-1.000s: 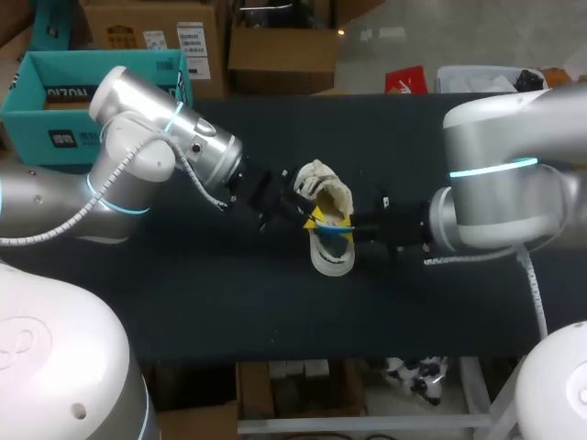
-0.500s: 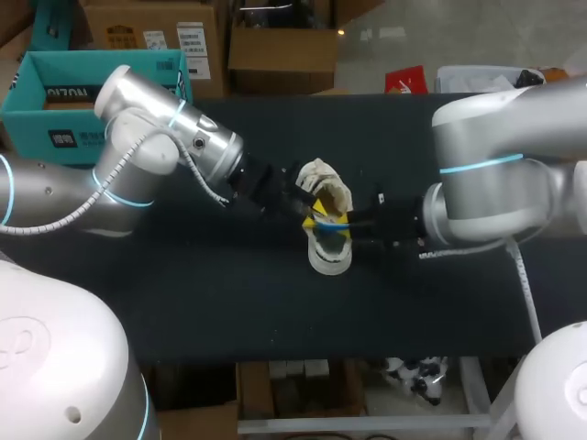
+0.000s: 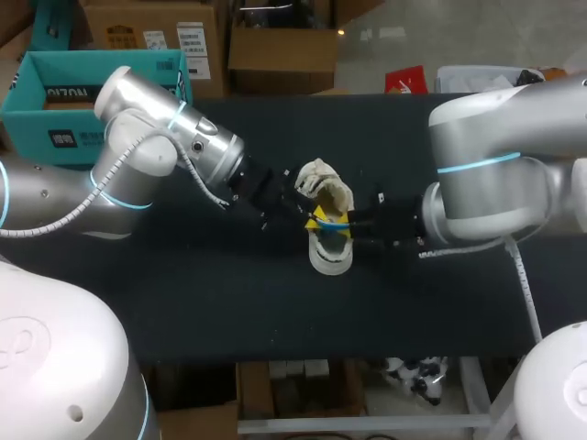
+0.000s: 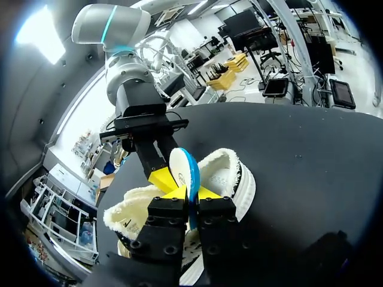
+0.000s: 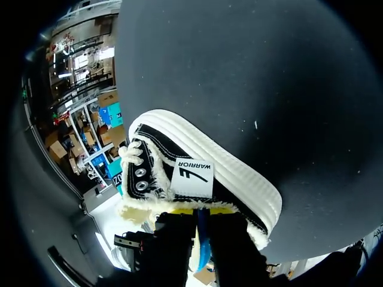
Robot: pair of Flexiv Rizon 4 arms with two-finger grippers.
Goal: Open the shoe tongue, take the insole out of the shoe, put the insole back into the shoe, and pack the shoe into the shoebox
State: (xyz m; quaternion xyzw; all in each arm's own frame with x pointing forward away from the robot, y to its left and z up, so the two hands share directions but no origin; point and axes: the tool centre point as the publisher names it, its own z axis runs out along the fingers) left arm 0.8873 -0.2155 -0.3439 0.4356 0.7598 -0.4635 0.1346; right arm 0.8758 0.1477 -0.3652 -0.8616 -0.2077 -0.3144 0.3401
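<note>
The shoe sits in the middle of the dark surface. It is black and white, with fluffy cream lining. Its open top faces up.

The insole is white with a blue edge. It stands on its thin edge right over the open top of the shoe. I cannot tell if its low end is inside the shoe.

The left tool comes in from the left side of the shoe. Its 2 yellow tips are almost together, and they pinch the insole from both sides.

The right tool comes in from the other side of the shoe. Its 2 fingers are close together too, with the blue edge of the insole squeezed between them. So both tools have hold of the same insole, 1 on each side, and they nearly meet above the shoe.

The shoebox is teal and open at the top. It sits past the far left corner of the surface, well apart from the shoe.
</note>
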